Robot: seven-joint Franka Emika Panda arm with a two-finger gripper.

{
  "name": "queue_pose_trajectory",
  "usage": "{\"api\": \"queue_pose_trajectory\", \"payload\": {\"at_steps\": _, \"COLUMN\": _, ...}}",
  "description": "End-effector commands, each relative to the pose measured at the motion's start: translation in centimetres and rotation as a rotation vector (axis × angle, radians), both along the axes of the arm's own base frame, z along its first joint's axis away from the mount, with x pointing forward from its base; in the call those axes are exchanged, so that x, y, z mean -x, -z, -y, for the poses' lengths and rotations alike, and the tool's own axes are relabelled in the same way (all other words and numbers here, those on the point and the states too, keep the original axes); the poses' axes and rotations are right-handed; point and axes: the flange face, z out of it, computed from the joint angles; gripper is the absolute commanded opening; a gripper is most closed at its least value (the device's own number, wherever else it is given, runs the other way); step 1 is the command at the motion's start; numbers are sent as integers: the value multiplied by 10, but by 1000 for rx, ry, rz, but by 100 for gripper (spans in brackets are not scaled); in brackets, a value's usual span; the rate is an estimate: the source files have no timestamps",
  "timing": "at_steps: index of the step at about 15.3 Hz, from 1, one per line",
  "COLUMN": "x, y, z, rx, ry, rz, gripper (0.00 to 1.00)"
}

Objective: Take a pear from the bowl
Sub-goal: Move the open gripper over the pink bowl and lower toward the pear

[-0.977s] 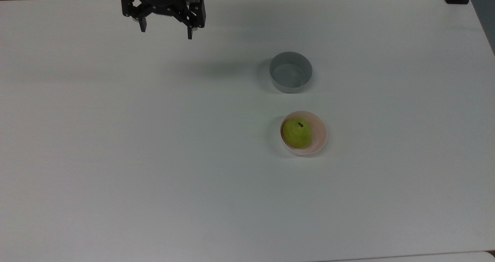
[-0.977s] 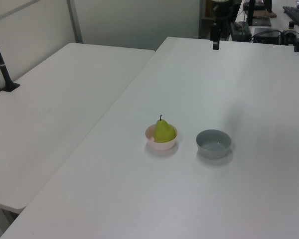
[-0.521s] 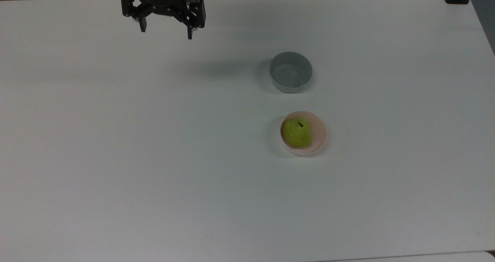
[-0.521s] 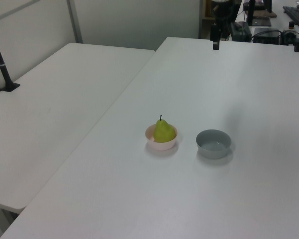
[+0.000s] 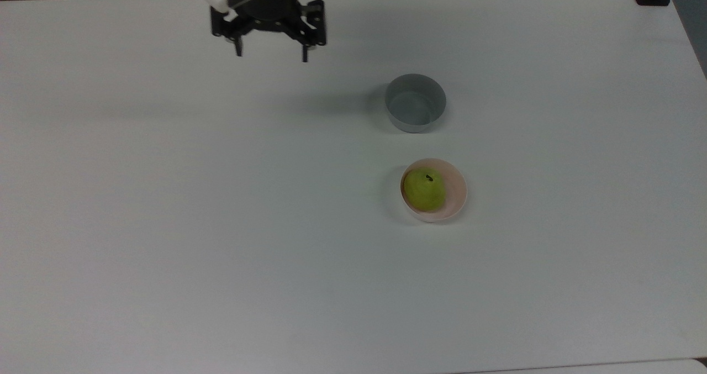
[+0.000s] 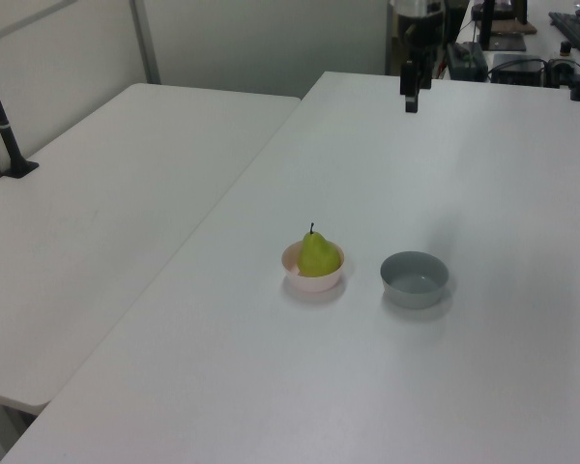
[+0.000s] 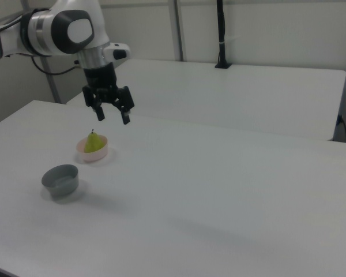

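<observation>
Open pincer (image 5: 270, 57) has shifted nearer the pear (image 5: 424, 189).

I see my claw (image 7: 113, 115) hanging above the white worktop (image 7: 219, 184), pointing down, its two fingers (image 7: 126, 118) spread with nothing between them. Below the claw and a little toward the right view's left sits the pink bowl (image 7: 93, 152) with the pear (image 7: 92, 142) standing upright in it, stem up. Farther below, further left, is the grey bowl (image 7: 61, 180), apart from the pink one.
</observation>
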Motion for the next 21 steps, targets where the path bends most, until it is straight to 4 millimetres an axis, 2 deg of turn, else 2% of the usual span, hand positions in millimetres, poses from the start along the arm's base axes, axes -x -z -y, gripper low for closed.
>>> {"api": "queue_pose_trajectory", "payload": {"at_steps": 1, "x": -16, "y": 8, "z": -42, "rx": -60, "ry": -51, "rz": 41, "gripper": 100}}
{"api": "queue_pose_trajectory", "payload": {"at_steps": 6, "x": -36, "y": 48, "z": -120, "rx": -62, "ry": -160, "rz": 93, "gripper": 100}}
{"api": "queue_pose_trajectory", "payload": {"at_steps": 10, "x": -46, "y": 89, "z": -156, "rx": -60, "ry": -199, "rz": 93, "gripper": 100}}
{"api": "queue_pose_trajectory", "payload": {"at_steps": 12, "x": -52, "y": 115, "z": -179, "rx": -55, "ry": -182, "rz": 111, "gripper": 100}}
{"api": "queue_pose_trajectory", "payload": {"at_steps": 15, "x": -59, "y": 148, "z": -200, "rx": -51, "ry": -175, "rz": 147, "gripper": 100}}
{"api": "queue_pose_trajectory", "payload": {"at_steps": 21, "x": -69, "y": 193, "z": -242, "rx": -76, "ry": -166, "rz": 263, "gripper": 100}}
